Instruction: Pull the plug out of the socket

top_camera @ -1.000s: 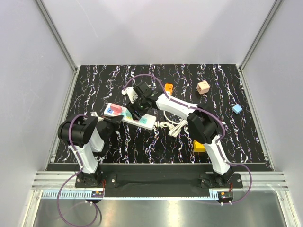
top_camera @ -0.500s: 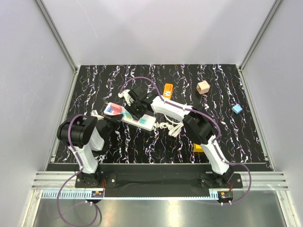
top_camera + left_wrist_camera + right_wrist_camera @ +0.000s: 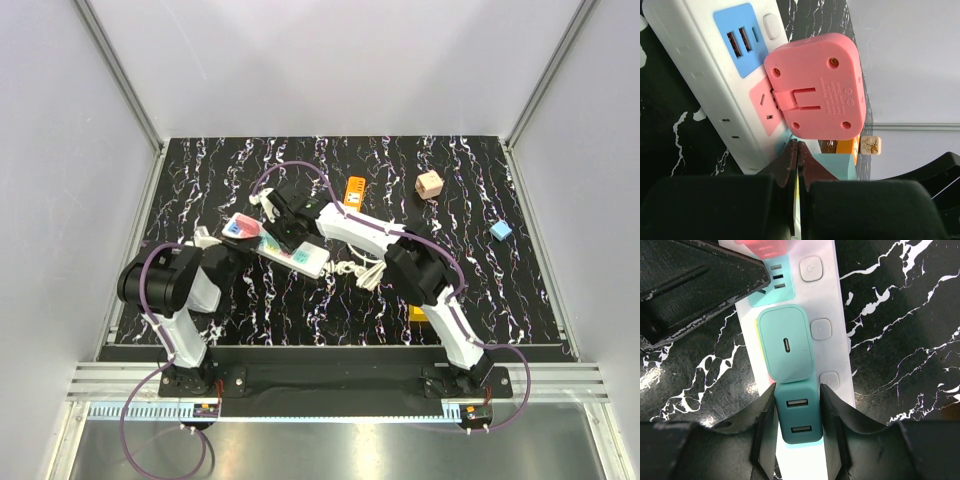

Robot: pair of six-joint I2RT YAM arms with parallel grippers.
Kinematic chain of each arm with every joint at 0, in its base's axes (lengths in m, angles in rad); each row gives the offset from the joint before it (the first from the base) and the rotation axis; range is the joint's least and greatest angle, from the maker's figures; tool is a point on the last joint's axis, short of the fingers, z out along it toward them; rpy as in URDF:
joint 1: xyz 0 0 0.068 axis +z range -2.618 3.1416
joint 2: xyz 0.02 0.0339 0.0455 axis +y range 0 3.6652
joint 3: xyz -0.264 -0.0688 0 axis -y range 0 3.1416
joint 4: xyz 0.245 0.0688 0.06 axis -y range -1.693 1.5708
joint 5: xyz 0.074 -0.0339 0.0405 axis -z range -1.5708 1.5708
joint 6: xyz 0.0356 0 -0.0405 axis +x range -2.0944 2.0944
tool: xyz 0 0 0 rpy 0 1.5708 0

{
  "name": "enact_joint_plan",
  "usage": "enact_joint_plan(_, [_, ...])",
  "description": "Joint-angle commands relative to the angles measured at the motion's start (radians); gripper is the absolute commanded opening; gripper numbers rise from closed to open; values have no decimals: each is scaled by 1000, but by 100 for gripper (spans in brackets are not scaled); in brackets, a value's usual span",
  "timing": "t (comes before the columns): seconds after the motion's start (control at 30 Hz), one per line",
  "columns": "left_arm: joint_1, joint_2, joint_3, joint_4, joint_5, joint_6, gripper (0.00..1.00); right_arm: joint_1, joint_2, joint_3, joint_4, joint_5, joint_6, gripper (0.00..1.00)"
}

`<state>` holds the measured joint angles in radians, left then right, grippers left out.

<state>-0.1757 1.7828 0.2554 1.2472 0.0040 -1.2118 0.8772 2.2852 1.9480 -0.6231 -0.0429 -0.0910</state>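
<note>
With right gripper (image 3: 797, 390) clamped on the teal plug (image 3: 799, 415) between its fingers, hold the power strip (image 3: 832, 300) steady; pry the pink plug up off it with the closed left gripper (image 3: 797, 150).

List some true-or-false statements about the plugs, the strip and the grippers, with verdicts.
1. The right gripper holds a dark teal USB charger by its two sides. True.
2. The pink plug sits flush in the white power strip. False: it is tilted up off its outlet.
3. The left gripper is wide open. False: it is shut.
4. The mint top of the teal charger shows a single oval port. True.
</note>
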Motion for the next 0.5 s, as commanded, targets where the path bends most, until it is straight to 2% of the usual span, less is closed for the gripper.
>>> enact_joint_plan(0.0, [4,0,13,-81,-9,43,0,9,-7,91,-35,-6,37,0])
enact_joint_plan(0.3, [2,23,84,-153,85,77,0,11,29,167,-99,17,68,0])
enact_joint_plan(0.47, [4,15,97,-219,70,66,0,11,31,184,-101,14,80,0])
